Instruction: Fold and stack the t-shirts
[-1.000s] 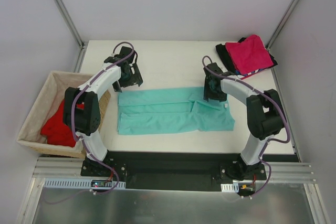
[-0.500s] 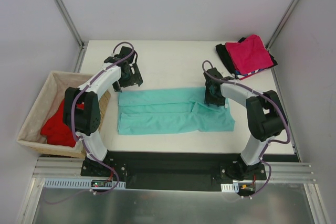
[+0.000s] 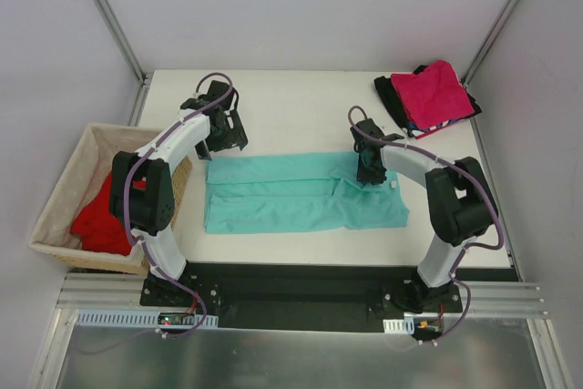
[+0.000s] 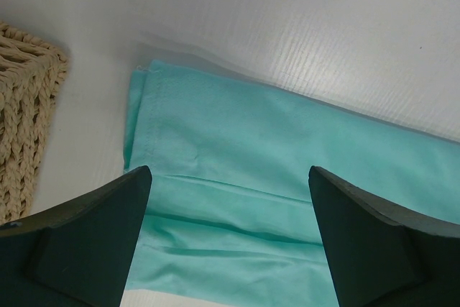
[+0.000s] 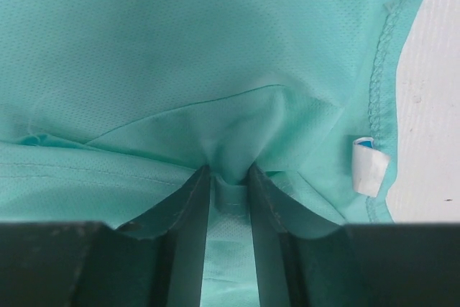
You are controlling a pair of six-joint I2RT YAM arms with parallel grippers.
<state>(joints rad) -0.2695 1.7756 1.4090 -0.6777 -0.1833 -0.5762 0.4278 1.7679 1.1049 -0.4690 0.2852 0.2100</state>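
Red t-shirt (image 3: 98,220) sat in the wicker basket (image 3: 56,196) at near left, not yet folded. Teal t-shirt (image 3: 291,196) lay flat, part-folded lengthwise, across the table (image 3: 301,102) in front of your arms. Your right gripper (image 5: 228,172) was down on its far right end near the white label (image 5: 370,165), jaws almost closed with a pucker of teal cloth nipped between them. Your left gripper (image 4: 230,174) hung wide open, holding nothing, over the shirt's far left corner beside the basket. Folded stack (image 3: 435,96), pink on top, sat at the far right corner. Likely step was gripping both ends for the next fold. It called for dropping your left onto the hem corner, catching all layers, clearing the wicker, then lifting both ends evenly.
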